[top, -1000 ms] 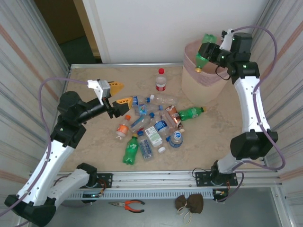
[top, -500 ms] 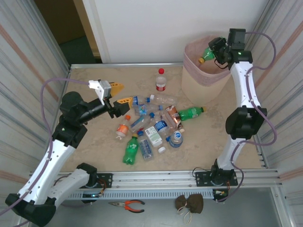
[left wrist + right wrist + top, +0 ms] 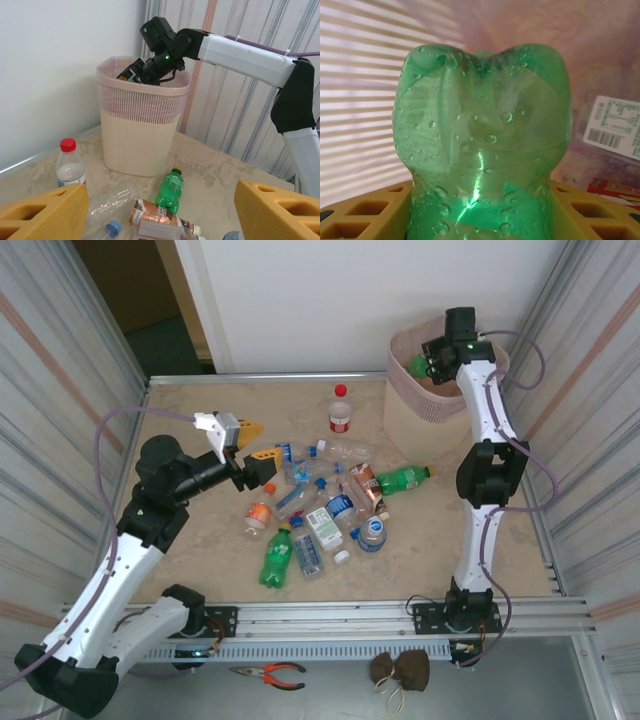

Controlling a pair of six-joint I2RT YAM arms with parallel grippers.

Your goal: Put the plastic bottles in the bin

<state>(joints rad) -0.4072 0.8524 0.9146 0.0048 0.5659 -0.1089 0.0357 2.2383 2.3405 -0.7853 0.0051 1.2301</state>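
The beige bin point(image 3: 415, 425) with a pink liner stands at the back right. My right gripper point(image 3: 432, 358) reaches down inside it, shut on a green bottle point(image 3: 482, 145) that sits between its yellow fingers point(image 3: 360, 217). My left gripper point(image 3: 255, 440) hovers open above the left side of a pile of plastic bottles point(image 3: 325, 505) in the middle of the table. In the left wrist view its yellow fingers point(image 3: 45, 215) frame a green bottle point(image 3: 170, 189) lying in front of the bin point(image 3: 137, 135). A red-capped bottle point(image 3: 340, 410) stands upright behind the pile.
Another green bottle point(image 3: 277, 558) lies at the near left of the pile. Inside the bin a white label point(image 3: 612, 127) rests against the pink liner point(image 3: 520, 25). Corrugated walls close both sides. Pliers point(image 3: 270, 673) and a brown pouch point(image 3: 400, 670) lie beyond the front rail.
My right arm has swung the green bottle from above the bin's rim down into the bin. The left arm has shifted only slightly, still open.
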